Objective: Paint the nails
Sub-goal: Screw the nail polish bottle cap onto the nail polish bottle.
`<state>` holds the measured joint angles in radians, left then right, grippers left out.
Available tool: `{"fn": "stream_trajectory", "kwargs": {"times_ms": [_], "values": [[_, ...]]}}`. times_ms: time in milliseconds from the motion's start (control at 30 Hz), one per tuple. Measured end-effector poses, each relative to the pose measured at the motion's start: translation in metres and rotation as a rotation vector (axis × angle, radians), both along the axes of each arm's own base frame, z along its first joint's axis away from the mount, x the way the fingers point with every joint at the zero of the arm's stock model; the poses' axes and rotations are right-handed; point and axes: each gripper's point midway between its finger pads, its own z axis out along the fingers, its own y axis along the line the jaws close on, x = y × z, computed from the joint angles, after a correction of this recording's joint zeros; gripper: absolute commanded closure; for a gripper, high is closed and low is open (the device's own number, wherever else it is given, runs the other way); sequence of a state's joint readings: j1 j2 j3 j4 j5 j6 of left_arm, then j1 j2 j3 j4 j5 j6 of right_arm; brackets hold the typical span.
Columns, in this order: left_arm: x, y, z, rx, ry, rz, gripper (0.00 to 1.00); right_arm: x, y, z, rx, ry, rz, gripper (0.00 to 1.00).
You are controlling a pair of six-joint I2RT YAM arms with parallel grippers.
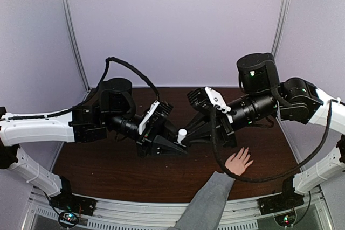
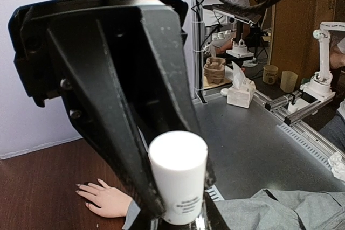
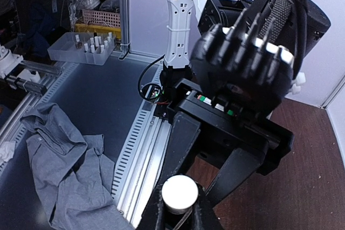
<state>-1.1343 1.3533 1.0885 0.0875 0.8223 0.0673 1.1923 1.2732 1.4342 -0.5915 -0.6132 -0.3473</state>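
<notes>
- Left claw (image 1: 177, 146) is gripping a white-capped bottle (image 2: 178, 176) low down, jaws clamped on it. The bottle body is mostly hidden between the fingers.
- The bottle is standing upright in that grip, above the middle of the tabletop (image 1: 118, 171).
- Right claw (image 3: 179, 213) is meeting the bottle from the opposite side, jaws pressed together on the cap (image 3: 179, 192).
- In the right wrist view the round cap top is showing just between the right fingers (image 3: 153, 214).
- In the overhead view the two claws are facing each other tip to tip, with the cap between them.
- A hand (image 1: 239, 161) is lying palm down on the tabletop by the near edge, right of centre. Its fingers are spreading toward the far edge.
- The nails (image 2: 80, 187) are sitting at those fingertips. They are pale, but too small to judge their finish.
- The hand is lying near the right claw but apart from it, and nothing is touching the nails.
- A grey sleeve (image 1: 211, 203) is running from the wrist back over the near edge.
- A black cable is looping off the right arm and passing just beside the hand in the overhead view.
</notes>
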Motion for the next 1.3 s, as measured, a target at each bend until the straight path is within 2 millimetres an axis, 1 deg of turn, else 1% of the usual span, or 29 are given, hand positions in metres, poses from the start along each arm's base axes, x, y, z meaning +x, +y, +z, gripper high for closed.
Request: {"fn": "stream_trajectory", "kwargs": {"times_ms": [133,300,433,567,833,967,1033,1067,1233,1300], "values": [[0.004,-0.001,0.0,0.0,-0.007,0.026,1.0,0.002,0.0,0.0,-0.002,0.003,-0.013,1.0],[0.011,0.0,0.0,-0.003,-0.024,0.086,1.0,0.008,0.0,0.0,-0.003,-0.002,-0.049,1.0],[0.024,0.0,0.001,-0.015,-0.046,0.168,1.0,0.019,0.001,0.001,0.002,-0.01,-0.111,1.0],[0.039,0.0,0.002,-0.019,-0.065,0.267,1.0,0.034,0.003,0.0,0.011,-0.02,-0.202,1.0],[0.08,0.001,0.001,-0.034,-0.083,0.503,1.0,0.07,0.003,-0.001,0.054,-0.013,-0.417,1.0],[0.097,0.002,0.002,-0.058,-0.083,0.602,1.0,0.088,0.003,-0.001,0.092,-0.005,-0.526,1.0],[0.105,0.002,0.0,-0.061,-0.082,0.648,1.0,0.096,0.003,-0.003,0.107,-0.004,-0.574,0.82],[0.108,0.001,-0.001,-0.062,-0.082,0.665,1.0,0.099,0.002,-0.004,0.111,-0.002,-0.593,0.78],[0.123,0.002,0.0,-0.078,-0.08,0.74,1.0,0.11,-0.002,-0.004,0.121,-0.006,-0.666,0.7],[0.127,0.003,0.003,-0.089,-0.08,0.763,1.0,0.114,-0.004,-0.003,0.123,-0.01,-0.691,0.69]]}}
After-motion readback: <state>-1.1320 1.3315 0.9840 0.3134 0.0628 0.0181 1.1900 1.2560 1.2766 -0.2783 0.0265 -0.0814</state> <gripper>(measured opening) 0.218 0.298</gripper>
